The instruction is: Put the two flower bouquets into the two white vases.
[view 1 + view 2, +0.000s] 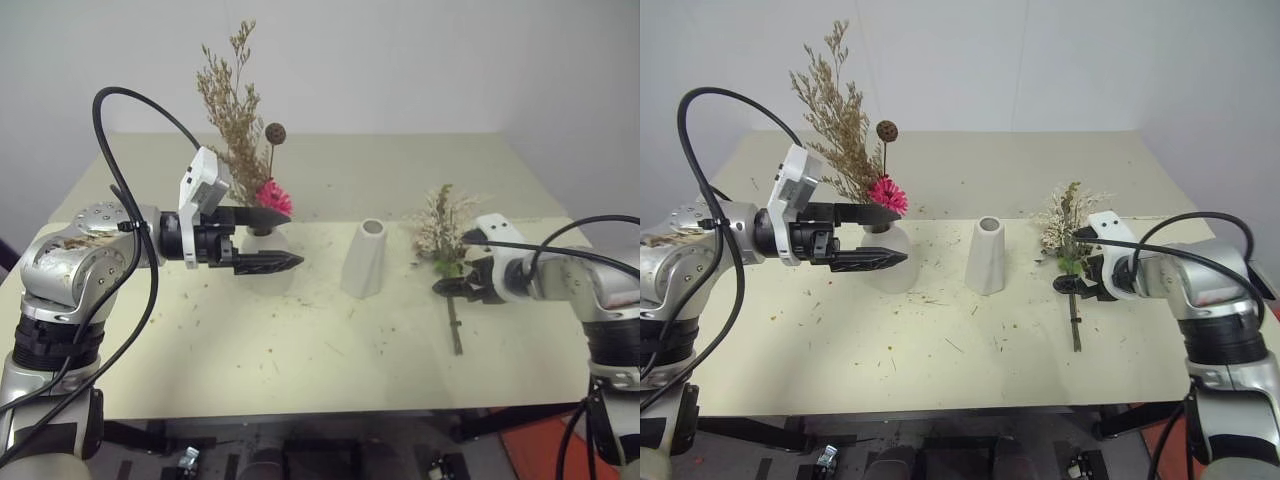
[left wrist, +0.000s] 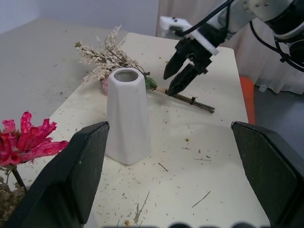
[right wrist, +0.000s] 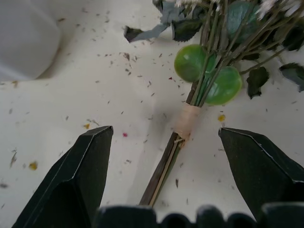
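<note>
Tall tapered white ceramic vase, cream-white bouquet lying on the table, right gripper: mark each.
Tall tapered white vase (image 1: 363, 262), left eye view, mid-body.
Cream-white bouquet (image 3: 186, 121), right wrist view, tan binding.
Right gripper (image 2: 175, 76), left wrist view, between fingertips.

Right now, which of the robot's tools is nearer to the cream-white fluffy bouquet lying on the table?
The right tool. It hangs open just over the cream-white fluffy bouquet's stems. The left tool is far across the table, by the short round white vase.
</note>
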### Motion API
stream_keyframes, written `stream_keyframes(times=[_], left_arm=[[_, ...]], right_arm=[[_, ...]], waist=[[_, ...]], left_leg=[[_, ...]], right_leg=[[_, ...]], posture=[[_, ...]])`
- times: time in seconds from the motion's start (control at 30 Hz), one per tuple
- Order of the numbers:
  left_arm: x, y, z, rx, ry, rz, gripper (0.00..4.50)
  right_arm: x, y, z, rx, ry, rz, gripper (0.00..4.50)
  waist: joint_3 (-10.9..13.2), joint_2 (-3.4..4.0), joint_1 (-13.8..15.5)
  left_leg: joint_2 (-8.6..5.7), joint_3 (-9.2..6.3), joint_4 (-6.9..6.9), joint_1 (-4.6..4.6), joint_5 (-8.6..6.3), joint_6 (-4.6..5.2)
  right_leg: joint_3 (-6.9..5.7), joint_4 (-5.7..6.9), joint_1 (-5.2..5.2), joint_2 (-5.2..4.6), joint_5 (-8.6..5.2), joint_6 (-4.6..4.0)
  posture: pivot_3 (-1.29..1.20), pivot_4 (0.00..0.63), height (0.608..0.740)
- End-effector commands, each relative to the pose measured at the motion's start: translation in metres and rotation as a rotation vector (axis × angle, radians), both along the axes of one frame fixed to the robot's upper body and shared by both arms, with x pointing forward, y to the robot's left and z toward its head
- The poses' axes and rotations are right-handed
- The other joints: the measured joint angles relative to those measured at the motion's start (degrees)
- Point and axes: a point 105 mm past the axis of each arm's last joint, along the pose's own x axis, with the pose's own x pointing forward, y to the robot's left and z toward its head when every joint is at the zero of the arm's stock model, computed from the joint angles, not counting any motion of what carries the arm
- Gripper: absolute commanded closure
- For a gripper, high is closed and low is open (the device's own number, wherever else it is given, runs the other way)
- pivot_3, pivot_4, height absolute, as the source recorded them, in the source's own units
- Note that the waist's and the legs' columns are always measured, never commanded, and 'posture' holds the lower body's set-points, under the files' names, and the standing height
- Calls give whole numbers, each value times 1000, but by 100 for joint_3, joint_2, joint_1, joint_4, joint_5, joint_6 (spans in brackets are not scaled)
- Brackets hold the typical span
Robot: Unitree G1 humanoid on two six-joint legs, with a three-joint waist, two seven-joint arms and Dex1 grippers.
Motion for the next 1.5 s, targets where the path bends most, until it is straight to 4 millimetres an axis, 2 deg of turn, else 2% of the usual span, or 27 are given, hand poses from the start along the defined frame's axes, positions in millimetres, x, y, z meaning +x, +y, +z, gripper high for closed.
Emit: stream_keyframes(times=[0.03, 0.1, 0.2, 0.33, 0.53, 0.73, 0.87, 0.9, 1.03, 1.13, 1.3, 1.5], left_arm=[[-2, 1, 12, -7, -60, -4, 19], [-2, 2, 13, -12, -66, 1, 19], [-1, 3, 15, -16, -76, 13, 0], [-1, 4, 15, -15, -81, 21, 0], [-1, 4, 15, -12, -78, 21, 0], [0, 4, 14, -11, -77, 16, 0], [2, 3, 15, -17, -78, 12, 0], [2, 3, 15, -19, -79, 11, 0], [2, 2, 15, -34, -78, 3, 0], [4, 2, 15, -41, -78, 8, 0], [5, 1, 14, -44, -76, 12, 0], [5, 1, 14, -42, -76, 16, 0]], right_arm=[[11, 0, -3, -73, -39, 9, 267], [15, 2, -12, -69, -24, 7, 267], [24, -4, -21, -123, -45, -18, 866], [28, -4, -18, -104, -71, -38, 2267], [31, -17, -7, -63, -140, -141, 4242], [37, -27, 37, 63, -381, -225, 4267], [35, -23, 103, 231, -804, -213, 4267], [33, -21, 114, 268, -858, -207, 4267], [18, 4, 160, 451, -1079, -98, 4267], [9, 29, 183, 519, -1178, 2, 4267], [1, 62, 207, 616, -1269, 105, 4267], [7, 96, 203, 643, -1266, 181, 4267]], waist=[[0, 0, -1], [0, 0, -5], [0, 0, -9], [0, 0, -24], [0, 0, -89], [0, 0, -101], [0, 1, -121], [2, 4, -130], [4, 7, -133], [5, 8, -136], [6, 10, -132], [6, 10, -128]], left_leg=[[0, -1, 0, -1, 0, 0], [-1, 0, 0, -3, 0, 0], [-1, 0, 2, -1, 0, 0], [1, -1, 2, 7, 0, 0], [0, -2, 2, 6, 0, 0], [-1, -4, 1, -7, 0, 0], [1, -6, -1, -7, 0, 0], [1, -6, -2, -7, 0, 0], [2, -6, -2, -5, 0, 0], [3, -6, -2, -3, 0, 0], [4, -7, -2, 0, 0, 0], [2, -8, -2, 0, 0, 0]], right_leg=[[-1, 0, 0, 0, 0, 0], [-1, 1, -2, -1, 0, 0], [-1, 1, 1, -1, 1, 1], [-1, 3, 7, 1, 2, 3], [0, 4, 4, 1, 2, 2], [-1, 3, -5, -1, 3, 2], [-2, 4, -5, 1, 3, 2], [-2, 5, -7, 1, 2, 2], [-1, 9, -7, 1, 3, 2], [-1, 12, -7, 2, 3, 1], [-2, 16, -7, 2, 4, 0], [-3, 16, -7, 0, 4, -1]], posture=[[0, 150, 740], [0, 150, 740], [0, 150, 740], [0, 150, 740], [0, 150, 740], [0, 150, 740], [0, 150, 740], [0, 150, 740], [0, 150, 740], [0, 150, 740], [0, 150, 740], [0, 150, 740]])
